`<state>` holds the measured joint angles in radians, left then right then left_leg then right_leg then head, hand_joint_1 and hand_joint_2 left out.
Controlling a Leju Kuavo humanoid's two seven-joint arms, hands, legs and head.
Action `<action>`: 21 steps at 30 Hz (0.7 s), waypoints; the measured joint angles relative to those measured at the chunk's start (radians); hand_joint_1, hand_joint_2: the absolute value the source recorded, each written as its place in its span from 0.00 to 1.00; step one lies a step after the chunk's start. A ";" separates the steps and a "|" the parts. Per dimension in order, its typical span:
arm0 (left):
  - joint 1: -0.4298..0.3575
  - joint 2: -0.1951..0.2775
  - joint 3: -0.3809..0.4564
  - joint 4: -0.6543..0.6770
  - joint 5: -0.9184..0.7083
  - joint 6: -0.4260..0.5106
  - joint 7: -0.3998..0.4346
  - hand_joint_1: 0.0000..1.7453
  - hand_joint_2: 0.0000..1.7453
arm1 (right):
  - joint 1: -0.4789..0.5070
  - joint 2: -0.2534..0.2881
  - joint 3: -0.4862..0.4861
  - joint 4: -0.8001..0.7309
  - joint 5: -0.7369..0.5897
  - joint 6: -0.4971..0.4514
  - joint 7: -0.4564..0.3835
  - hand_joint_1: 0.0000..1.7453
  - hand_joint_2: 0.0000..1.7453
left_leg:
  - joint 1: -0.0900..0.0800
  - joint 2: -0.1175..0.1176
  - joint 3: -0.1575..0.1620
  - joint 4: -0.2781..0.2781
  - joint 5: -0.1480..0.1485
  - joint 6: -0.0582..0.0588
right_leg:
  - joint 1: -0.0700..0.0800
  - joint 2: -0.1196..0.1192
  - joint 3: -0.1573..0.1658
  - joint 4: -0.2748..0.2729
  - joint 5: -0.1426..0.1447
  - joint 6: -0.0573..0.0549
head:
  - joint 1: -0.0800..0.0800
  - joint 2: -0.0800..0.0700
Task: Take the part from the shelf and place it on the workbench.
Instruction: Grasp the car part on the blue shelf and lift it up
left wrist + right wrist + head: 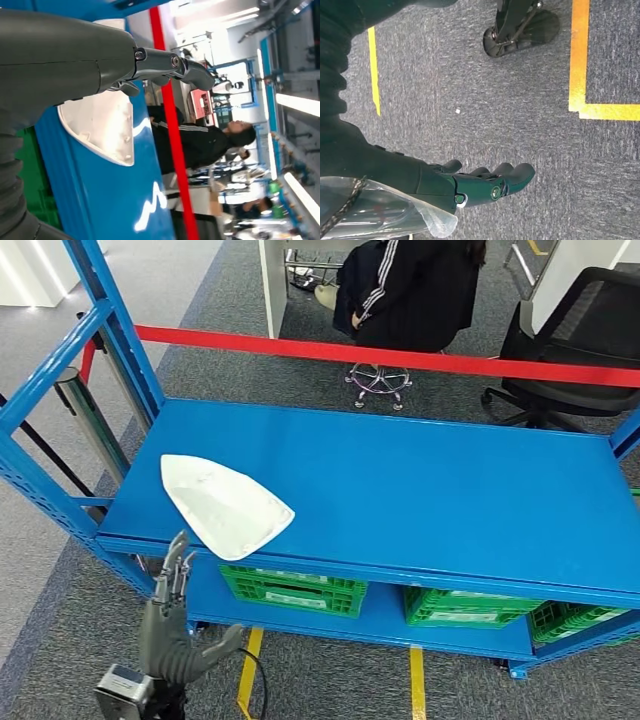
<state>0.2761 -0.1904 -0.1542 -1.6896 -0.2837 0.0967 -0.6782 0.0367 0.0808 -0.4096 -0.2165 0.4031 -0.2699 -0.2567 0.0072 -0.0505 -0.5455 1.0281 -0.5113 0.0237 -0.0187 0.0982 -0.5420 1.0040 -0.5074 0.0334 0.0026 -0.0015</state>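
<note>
A white, flat, teardrop-shaped part lies on the left of the blue shelf top, its near edge at the shelf's front rim. My left hand is raised in front of and below that rim, just left of the part, fingers stretched out and thumb spread, holding nothing. In the left wrist view the same part shows just beyond the extended fingers. My right hand hangs over grey carpet with fingers straight and nothing in it.
Green crates sit on the lower shelf level. Blue uprights frame the shelf's left end. A red barrier tape runs behind the shelf, with a seated person and a black office chair beyond. Yellow floor lines mark the carpet.
</note>
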 joint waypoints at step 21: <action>-0.133 0.061 -0.212 0.083 -0.678 0.292 0.413 0.00 1.00 | -0.010 0.000 -0.012 0.000 0.104 0.025 0.016 0.00 0.00 | 0.000 0.000 0.000 0.000 0.000 0.000 | 0.000 0.000 0.000 0.000 0.000 0.000 | 0.000 0.000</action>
<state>0.1430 -0.1298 -0.3664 -1.6061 -0.9620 0.3888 -0.2652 0.0263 0.0809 -0.4219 -0.2160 0.5073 -0.2449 -0.2407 0.0072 -0.0505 -0.5454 1.0281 -0.5112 0.0237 -0.0187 0.0983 -0.5421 1.0041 -0.5073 0.0335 0.0028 -0.0014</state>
